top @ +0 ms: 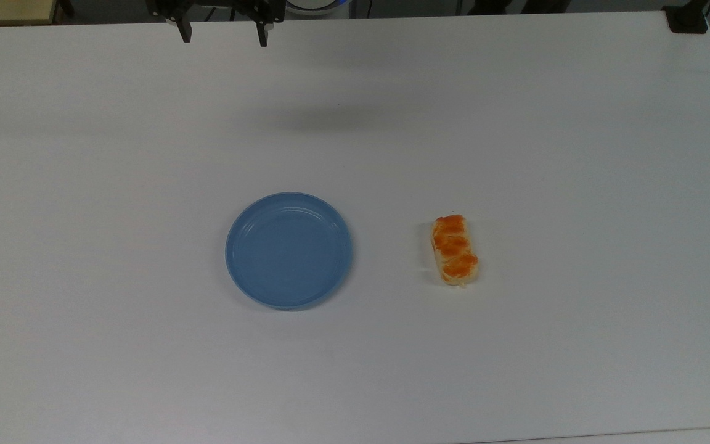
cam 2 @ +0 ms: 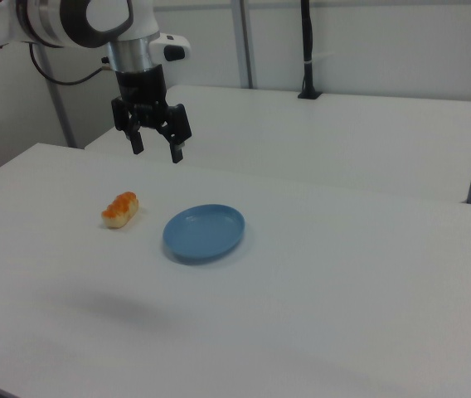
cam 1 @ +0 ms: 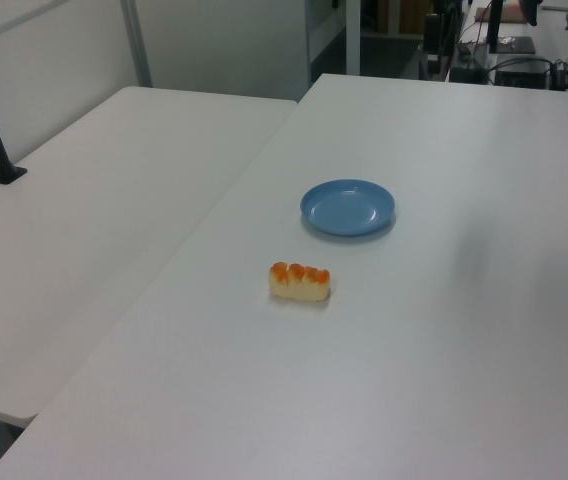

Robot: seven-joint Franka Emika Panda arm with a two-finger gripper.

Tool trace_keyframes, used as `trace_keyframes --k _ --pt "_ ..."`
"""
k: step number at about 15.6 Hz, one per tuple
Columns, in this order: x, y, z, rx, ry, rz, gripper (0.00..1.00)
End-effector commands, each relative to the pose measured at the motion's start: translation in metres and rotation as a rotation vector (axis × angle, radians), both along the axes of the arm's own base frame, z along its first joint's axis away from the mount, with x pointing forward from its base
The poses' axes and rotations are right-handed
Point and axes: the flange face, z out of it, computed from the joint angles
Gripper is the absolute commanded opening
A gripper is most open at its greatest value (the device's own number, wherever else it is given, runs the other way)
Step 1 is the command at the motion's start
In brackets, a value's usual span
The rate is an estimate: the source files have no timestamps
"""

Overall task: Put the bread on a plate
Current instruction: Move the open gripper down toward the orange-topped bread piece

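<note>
In the top view, going from the top view's left, the pincer (top: 224,34) comes first, hanging at the desk's (top: 515,123) far edge with its two dark fingers (top: 186,32) spread well apart and nothing between them; the arm above it is cut off by the frame, so only the finger ends and a bit of the body show. Next comes the plate (top: 288,250), a plain blue round dish with nothing on it, lying near the middle of the desk. Further toward the top view's right lies the bread (top: 454,250), flat on the desk surface, well apart from the plate and not touching it, its three glossy orange bumps facing up and its long side running toward the near and far edges. In the left view the pincer is high up near the top right, hard to pick out against the dark equipment behind the desk; the bread (cam 1: 300,282) sits nearer the camera than the plate (cam 1: 348,208). In the right view the pincer (cam 2: 154,149) hangs high above the desk (cam 2: 343,290), open, with the bread (cam 2: 120,209) and the plate (cam 2: 204,231) below it.
</note>
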Motion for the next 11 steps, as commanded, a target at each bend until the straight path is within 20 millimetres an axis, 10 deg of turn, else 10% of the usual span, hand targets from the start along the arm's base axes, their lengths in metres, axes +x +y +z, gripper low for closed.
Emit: trace_keyframes --k 1,11 --pt "-0.001 0.004 0.002 0.023 -0.024 0.001 1.0" --pt "0.039 0.09 -0.058 0.075 -0.034 0.115 1.0"
